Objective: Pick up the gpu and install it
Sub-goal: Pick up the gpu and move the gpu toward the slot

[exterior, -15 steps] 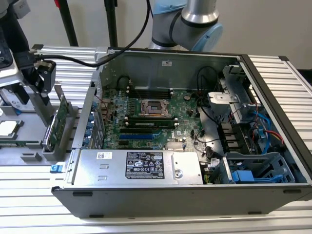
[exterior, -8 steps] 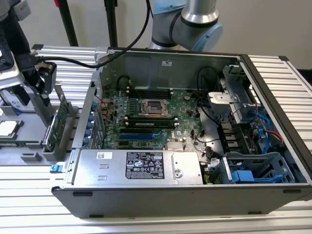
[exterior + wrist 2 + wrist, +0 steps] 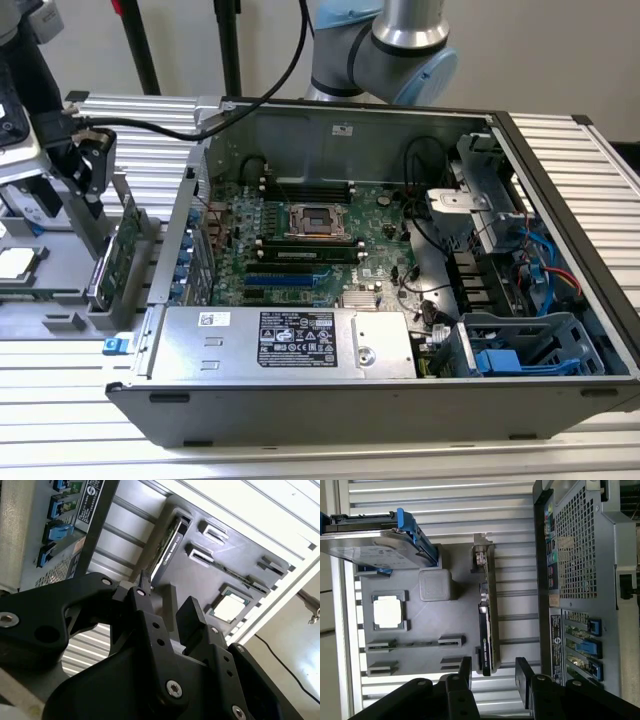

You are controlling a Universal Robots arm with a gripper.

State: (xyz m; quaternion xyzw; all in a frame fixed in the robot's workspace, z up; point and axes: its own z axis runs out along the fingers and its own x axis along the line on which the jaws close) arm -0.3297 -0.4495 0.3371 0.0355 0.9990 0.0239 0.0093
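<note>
The gpu (image 3: 122, 250) stands on its long edge in a slot of the grey fixture tray (image 3: 60, 270), at the exterior view's left beside the open computer case (image 3: 560, 190). In the first wrist view the gpu (image 3: 486, 625) shows a black cover and a silver end bracket. The same gpu (image 3: 169, 547) appears in the second wrist view too. My gripper (image 3: 92, 205) hangs just above the card. It is open (image 3: 493, 672), and its two black fingers (image 3: 465, 670) stand to either side of the card's line without touching it. In the second wrist view the gripper (image 3: 167, 612) holds nothing.
The case holds a green motherboard (image 3: 310, 240), a power supply (image 3: 290, 340) and blue drive bays (image 3: 520, 350). On the tray sit a processor (image 3: 387, 612), a grey block (image 3: 435, 584) and a hard drive with blue clips (image 3: 375, 545). Ribbed aluminium table (image 3: 570, 440) surrounds everything.
</note>
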